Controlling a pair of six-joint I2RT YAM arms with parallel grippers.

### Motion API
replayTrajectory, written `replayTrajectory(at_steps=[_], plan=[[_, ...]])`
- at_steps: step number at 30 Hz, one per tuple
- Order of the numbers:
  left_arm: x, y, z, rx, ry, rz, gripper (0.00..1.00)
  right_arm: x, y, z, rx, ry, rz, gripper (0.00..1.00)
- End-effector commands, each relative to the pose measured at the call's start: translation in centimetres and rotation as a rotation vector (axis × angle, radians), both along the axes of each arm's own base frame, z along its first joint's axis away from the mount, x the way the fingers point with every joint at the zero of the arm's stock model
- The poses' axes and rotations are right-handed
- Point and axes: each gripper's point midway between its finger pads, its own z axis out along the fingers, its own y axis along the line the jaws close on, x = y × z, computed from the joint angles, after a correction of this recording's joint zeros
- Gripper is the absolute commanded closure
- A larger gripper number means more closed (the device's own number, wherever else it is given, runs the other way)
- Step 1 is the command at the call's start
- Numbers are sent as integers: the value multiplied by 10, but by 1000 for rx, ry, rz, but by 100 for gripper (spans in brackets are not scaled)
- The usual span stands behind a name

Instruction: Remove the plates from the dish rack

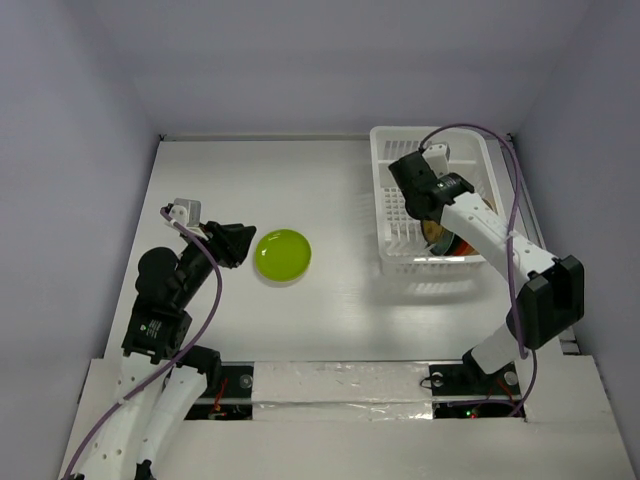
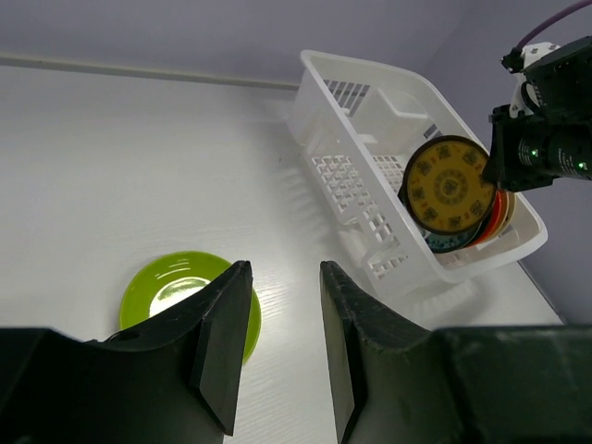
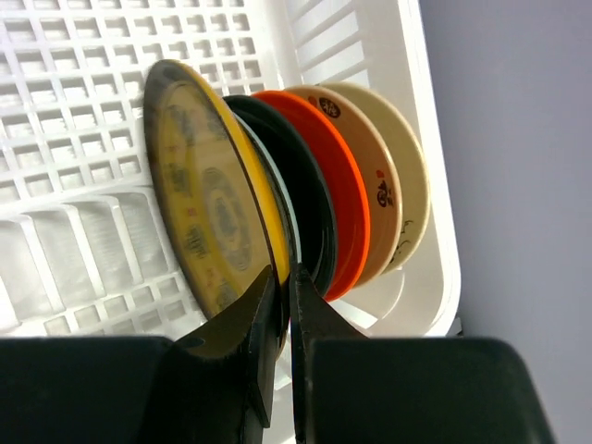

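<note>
Right wrist — rim of yellow plate point(image 3: 205, 208) tight between right fingers point(image 3: 233, 350) — left fingers point(image 2: 222, 335) apart.

Dish rack point(image 2: 344, 176): white all over, we see a square grid.
Front plate point(image 3: 208, 203): we've got yellow, dark ornamental medallions, dark rim.
Black plate point(image 3: 305, 185): plain black.
Orange-red plate point(image 3: 342, 176): solid orange-red.
Cream plates point(image 3: 407, 157): cream, small red and dark marks.
Lime plate point(image 1: 283, 255): plain lime green.
Table point(image 1: 300, 190): white.
</note>
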Motion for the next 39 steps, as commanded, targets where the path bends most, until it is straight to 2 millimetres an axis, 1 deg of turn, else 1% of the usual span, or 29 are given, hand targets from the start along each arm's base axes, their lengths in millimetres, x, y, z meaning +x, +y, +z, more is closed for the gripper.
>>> replayTrajectory(at_steps=[1, 2, 3, 4, 6, 7, 8, 9, 10, 12, 14, 15, 16, 17, 18, 19, 21, 22, 23, 25, 26, 27, 29, 30, 33, 34, 36, 37, 39], plan=[[-4, 0, 29, -14, -84, -5, 67, 2, 9, 44, 16, -127, -2, 100], [-4, 0, 29, -14, -84, -5, 67, -1, 10, 64, 42, -178, 3, 100], [-4, 0, 29, -15, -84, -5, 67, -5, 12, 75, 58, -204, 7, 100], [-4, 0, 29, -14, -82, -5, 67, -11, 21, 98, 105, -266, 33, 100], [-3, 0, 29, -15, -80, -5, 67, -17, 36, 118, 172, -326, 86, 100], [-4, 0, 29, -16, -82, -5, 67, -19, 50, 124, 224, -342, 139, 100], [-4, 0, 29, -16, -82, -5, 67, -24, 70, 129, 272, -356, 207, 100], [-3, 1, 29, -16, -82, -1, 67, -25, 84, 136, 335, -401, 248, 100], [-3, 1, 28, -15, -79, 2, 67, -26, 101, 135, 395, -401, 306, 100], [-2, 2, 28, -15, -77, 8, 67, -26, 130, 132, 496, -425, 365, 100], [-1, 3, 28, -14, -74, 13, 67, -26, 167, 121, 612, -392, 465, 100], [-1, 2, 27, -13, -73, 13, 67, -24, 190, 124, 683, -414, 515, 100], [-1, 2, 28, -14, -76, 13, 67, -26, 217, 103, 734, -347, 583, 100], [-1, 2, 28, -13, -75, 13, 67, -26, 234, 95, 767, -324, 618, 100], [-1, 3, 27, -13, -73, 14, 67, -27, 256, 92, 815, -320, 648, 100], [-1, 3, 27, -13, -71, 14, 67, -23, 277, 70, 819, -262, 665, 100], [-1, 3, 27, -14, -74, 19, 67, -21, 301, 55, 841, -225, 673, 100], [-1, 3, 27, -14, -74, 19, 67, -24, 317, 48, 866, -200, 702, 100], [-1, 3, 28, -14, -76, 19, 67, -22, 331, 32, 888, -159, 711, 100], [0, 3, 27, -14, -74, 18, 67, -22, 352, 25, 954, -133, 747, 100], [0, 3, 27, -13, -73, 16, 67, -22, 358, 20, 972, -127, 749, 100], [0, 3, 26, -13, -70, 16, 67, -19, 363, 9, 995, -118, 728, 100], [0, 2, 25, -12, -68, 14, 67, -18, 367, -2, 1011, -109, 714, 100], [0, 2, 26, -13, -70, 13, 67, -18, 369, -14, 1018, -97, 697, 100], [0, 1, 26, -16, -70, 5, 67, -17, 369, -29, 1022, -83, 670, 100], [0, 1, 26, -16, -71, 5, 67, -17, 367, -40, 1010, -73, 650, 100], [-1, 0, 26, -18, -70, 2, 67, -16, 367, -46, 1018, -77, 639, 100], [-1, 1, 26, -17, -69, 4, 67, -18, 367, -57, 1012, -55, 636, 99], [-1, 1, 26, -18, -72, 5, 67, -19, 368, -68, 1006, -28, 623, 98]])
